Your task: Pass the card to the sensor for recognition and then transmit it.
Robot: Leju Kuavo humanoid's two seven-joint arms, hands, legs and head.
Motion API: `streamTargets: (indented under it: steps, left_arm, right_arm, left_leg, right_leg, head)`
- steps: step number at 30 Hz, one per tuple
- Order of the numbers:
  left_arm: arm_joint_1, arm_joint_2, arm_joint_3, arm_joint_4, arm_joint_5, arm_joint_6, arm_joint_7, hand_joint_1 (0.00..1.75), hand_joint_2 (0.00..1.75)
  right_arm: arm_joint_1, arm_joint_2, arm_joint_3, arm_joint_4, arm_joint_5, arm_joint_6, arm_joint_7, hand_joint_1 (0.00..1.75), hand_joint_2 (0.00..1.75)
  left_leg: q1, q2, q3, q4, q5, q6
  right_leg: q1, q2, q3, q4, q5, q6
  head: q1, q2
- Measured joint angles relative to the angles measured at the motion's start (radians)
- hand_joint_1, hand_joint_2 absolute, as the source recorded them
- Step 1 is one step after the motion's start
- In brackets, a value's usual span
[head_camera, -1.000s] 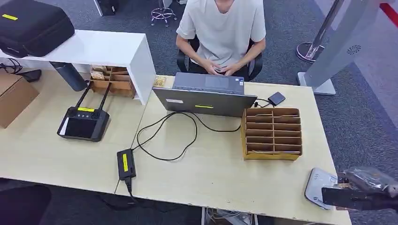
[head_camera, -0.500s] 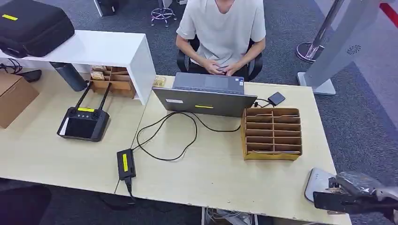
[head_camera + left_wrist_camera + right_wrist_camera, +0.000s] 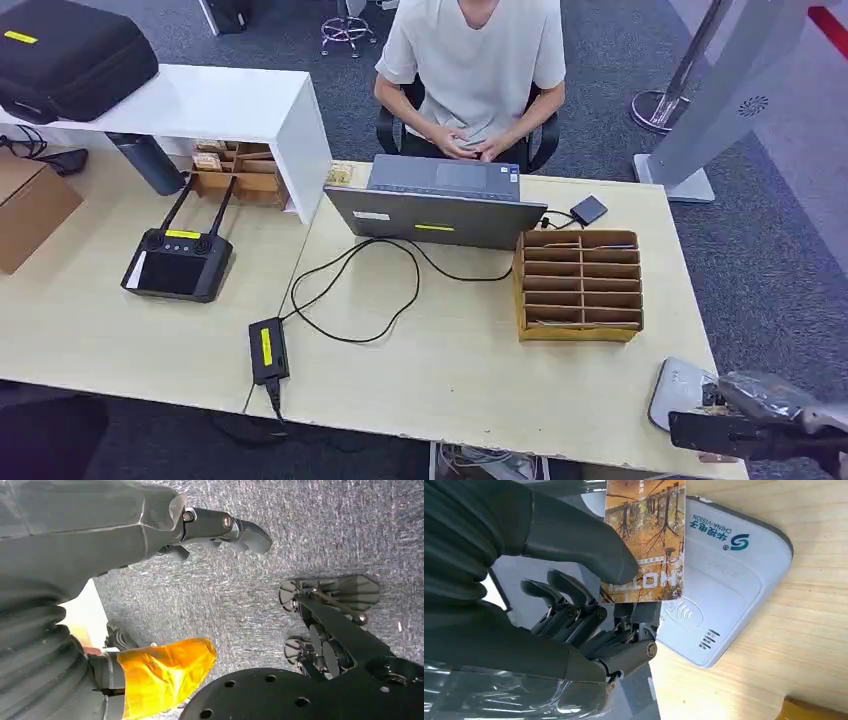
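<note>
Right, the desk (image 3: 480,390) stretches out pale and wide in front of me, a person (image 3: 470,60) seated on its far side behind a laptop (image 3: 437,215), a cardboard sorter (image 3: 578,285) to my right of it. At the near right corner lies the white sensor (image 3: 729,580), a card reader, flat on the wood. My right hand (image 3: 589,605) is low over that corner, thumb pressing the card (image 3: 644,540) against the fingers (image 3: 624,630) beneath, so the card is pinched at one end and its free end hangs over the reader's face, close to the contactless mark. Whether it touches the reader, I cannot tell.

It looks thin, stiff and very light, glossy on the printed side, so I judge it could slide out of a loose pinch; holding by the edge and leaving the broad face free for the reader seems the sound grip. My left hand (image 3: 220,527) hangs beside me over grey carpet, fingers partly extended, holding nothing.
</note>
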Motion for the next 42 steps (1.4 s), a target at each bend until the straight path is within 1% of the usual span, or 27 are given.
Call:
streamTargets:
  steps: [10,16,19,22,25,32,36,42]
  left_arm:
    - [-0.001,-0.002,0.017,0.0,-0.014,-0.001,0.001,0.0,1.75]
    - [0.0,-0.002,0.02,0.0,-0.021,0.001,0.001,0.0,1.75]
    - [0.0,-0.001,0.021,0.0,-0.021,-0.002,0.001,0.0,1.75]
    - [-0.003,-0.002,0.021,0.0,-0.025,0.006,0.002,0.0,1.75]
    - [-0.001,0.0,0.024,0.0,-0.03,0.0,0.001,0.0,1.75]
    - [-0.006,-0.003,0.03,0.0,-0.033,0.0,0.001,0.0,1.75]
    - [-0.004,-0.002,0.037,0.0,-0.039,0.003,0.002,0.0,1.75]
    - [-0.002,0.005,0.041,0.0,-0.04,0.002,0.002,0.0,1.75]
  right_arm:
    - [0.016,0.004,-0.007,0.001,-0.005,0.002,0.002,1.75,1.75]
    - [0.053,0.005,-0.026,0.004,-0.01,-0.005,0.006,1.75,1.75]
    - [0.07,0.005,-0.033,0.007,-0.006,-0.008,-0.002,1.75,1.75]
    - [0.081,0.008,-0.036,0.008,-0.003,-0.006,0.01,1.75,1.75]
    - [0.097,0.008,-0.049,0.011,-0.004,-0.008,-0.001,1.75,1.75]
    - [0.101,0.017,-0.056,0.012,0.0,-0.002,0.018,1.75,1.75]
    - [0.118,0.016,-0.07,0.014,-0.002,-0.007,0.001,1.75,1.75]
    - [0.137,0.013,-0.088,0.019,-0.004,-0.012,-0.005,1.75,1.75]
  left_leg:
    - [0.0,0.0,0.0,0.0,0.0,0.0]
    - [0.0,0.0,0.0,0.0,0.0,0.0]
    - [0.0,0.0,0.0,0.0,0.0,0.0]
    - [0.0,0.0,0.0,0.0,0.0,0.0]
    - [0.0,0.0,0.0,0.0,0.0,0.0]
    - [0.0,0.0,0.0,0.0,0.0,0.0]
    - [0.0,0.0,0.0,0.0,0.0,0.0]
    - [0.0,0.0,0.0,0.0,0.0,0.0]
  right_leg:
    - [0.0,0.0,0.0,0.0,0.0,0.0]
    - [0.0,0.0,0.0,0.0,0.0,0.0]
    - [0.0,0.0,0.0,0.0,0.0,0.0]
    - [0.0,0.0,0.0,0.0,0.0,0.0]
    - [0.0,0.0,0.0,0.0,0.0,0.0]
    - [0.0,0.0,0.0,0.0,0.0,0.0]
    - [0.0,0.0,0.0,0.0,0.0,0.0]
    - [0.0,0.0,0.0,0.0,0.0,0.0]
  head:
    - [0.0,0.0]
    - [0.0,0.0]
    - [0.0,0.0]
    - [0.0,0.0]
    - [0.0,0.0]
    - [0.0,0.0]
    - [0.0,0.0]
    - [0.0,0.0]
